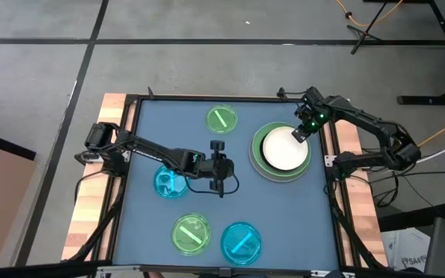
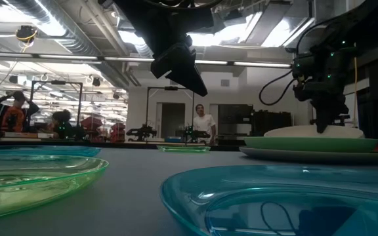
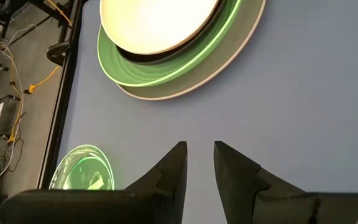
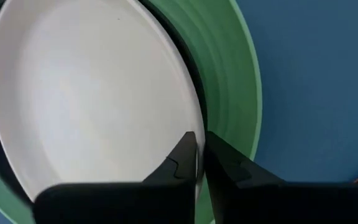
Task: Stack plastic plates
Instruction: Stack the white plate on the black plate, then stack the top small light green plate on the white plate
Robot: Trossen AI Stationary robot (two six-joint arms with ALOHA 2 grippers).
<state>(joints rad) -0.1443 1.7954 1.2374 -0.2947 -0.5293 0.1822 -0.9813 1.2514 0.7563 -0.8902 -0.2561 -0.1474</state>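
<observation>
- Our right gripper [image 4: 199,163] sits at the white plate's [image 1: 285,147] rim, jaws nearly together around that rim; the plate rests on the black plate, green plate [image 1: 262,159] and grey plate [image 3: 229,59].
- We should release fully, then lift straight up.
- Our left gripper [image 3: 200,163] hovers mid-table, jaws slightly apart, empty.

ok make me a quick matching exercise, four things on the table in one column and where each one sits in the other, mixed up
Things:
1. white plate
2. grey plate
3. left end effector
4. right end effector

Places:
A. bottom of the stack
B. at the white plate's rim
C. over bare mat mid-table
D. top of the stack

Pairs: 1-D, 2-A, 3-C, 4-B
</observation>
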